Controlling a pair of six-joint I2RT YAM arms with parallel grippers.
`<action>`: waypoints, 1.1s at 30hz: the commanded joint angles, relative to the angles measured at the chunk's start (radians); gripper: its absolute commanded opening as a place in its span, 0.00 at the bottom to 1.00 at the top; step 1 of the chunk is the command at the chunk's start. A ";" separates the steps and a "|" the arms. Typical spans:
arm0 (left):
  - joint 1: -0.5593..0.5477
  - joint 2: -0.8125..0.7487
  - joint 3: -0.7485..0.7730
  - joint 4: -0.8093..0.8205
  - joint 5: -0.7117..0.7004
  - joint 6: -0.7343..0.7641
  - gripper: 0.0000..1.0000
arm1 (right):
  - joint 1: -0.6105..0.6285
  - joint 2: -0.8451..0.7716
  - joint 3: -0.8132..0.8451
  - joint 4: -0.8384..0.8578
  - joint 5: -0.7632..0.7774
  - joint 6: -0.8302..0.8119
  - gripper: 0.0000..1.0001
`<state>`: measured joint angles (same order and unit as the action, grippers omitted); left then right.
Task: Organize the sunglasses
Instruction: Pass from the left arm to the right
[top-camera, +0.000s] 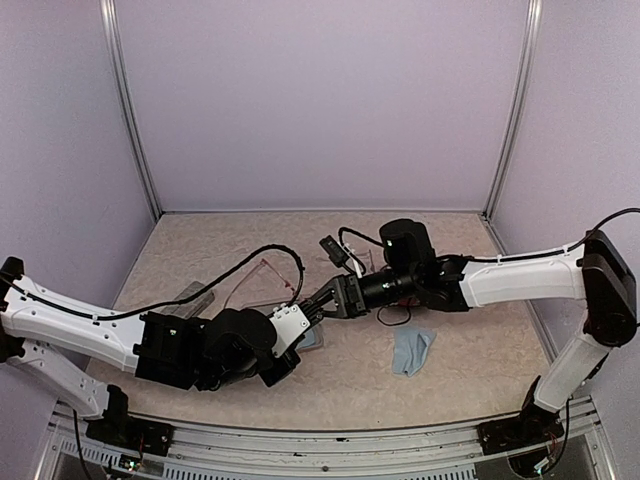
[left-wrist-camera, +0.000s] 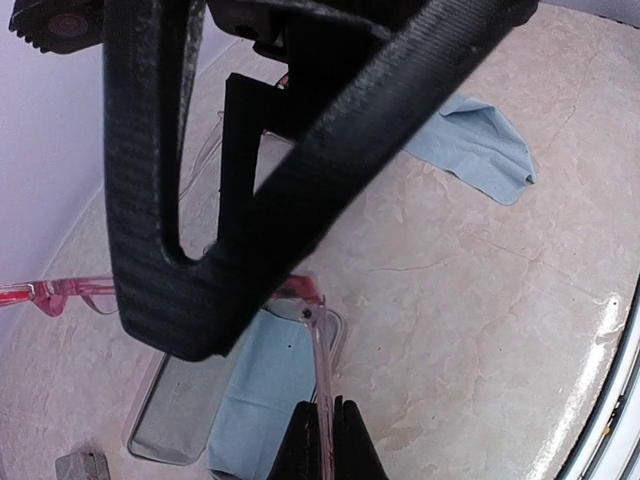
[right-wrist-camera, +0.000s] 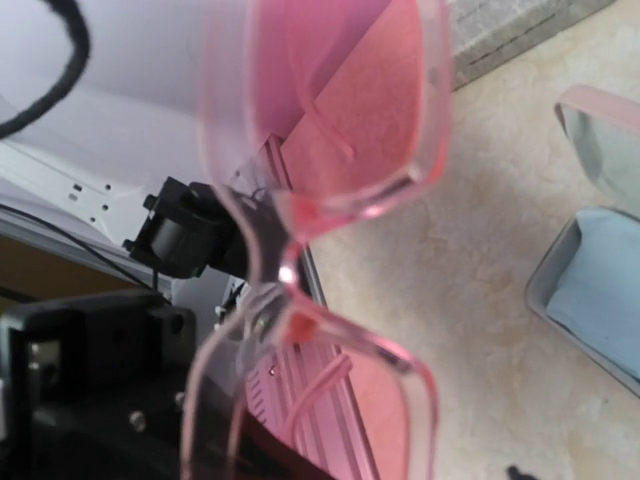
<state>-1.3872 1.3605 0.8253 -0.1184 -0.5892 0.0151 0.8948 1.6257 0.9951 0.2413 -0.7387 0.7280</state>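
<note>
**Red-pink sunglasses, held off the table between two grippers**

Item 1. Left gripper (left-wrist-camera: 322, 412): fingers pressed together on the tip of one slim clear-pink temple arm, pinching it. The arm runs straight up from the fingers to its hinge.

Item 2. Red-pink sunglasses (right-wrist-camera: 335, 110): translucent frame and lenses, raised above the table (top-camera: 480, 330) between the two grippers, well away from the arm bases. In the right wrist view the lenses stand one over the other, with the bridge at mid-picture. In the left wrist view the front runs leftward from the hinge and passes behind the other tool.

Item 3. Open grey case (left-wrist-camera: 150, 425): lies flat on the table directly under the held glasses. A folded light-blue cloth (left-wrist-camera: 262, 375) lies inside it.

Item 4. Right gripper (top-camera: 325, 305): reaches in from the right and meets the glasses head-on. Its black fingers (left-wrist-camera: 140, 180) stand well apart. Whether they press on the frame cannot be told.

Item 5. Second light-blue cloth (top-camera: 412, 350): loose and crumpled on the table, right of the grippers.

Item 6. Grey oblong case (top-camera: 190, 297): on the table to the left, beyond the left forearm.
</note>
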 joint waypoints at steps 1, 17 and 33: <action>0.004 -0.004 0.016 0.039 -0.024 -0.008 0.00 | 0.011 0.030 -0.014 0.089 -0.033 0.037 0.76; 0.017 -0.014 -0.014 0.057 -0.009 -0.034 0.02 | 0.008 0.052 -0.014 0.131 -0.040 0.054 0.47; 0.057 -0.176 -0.112 0.093 0.119 -0.103 0.71 | -0.045 -0.029 -0.094 0.047 0.004 -0.010 0.33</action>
<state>-1.3586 1.2842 0.7448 -0.0525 -0.5255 -0.0502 0.8711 1.6501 0.9421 0.3138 -0.7521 0.7544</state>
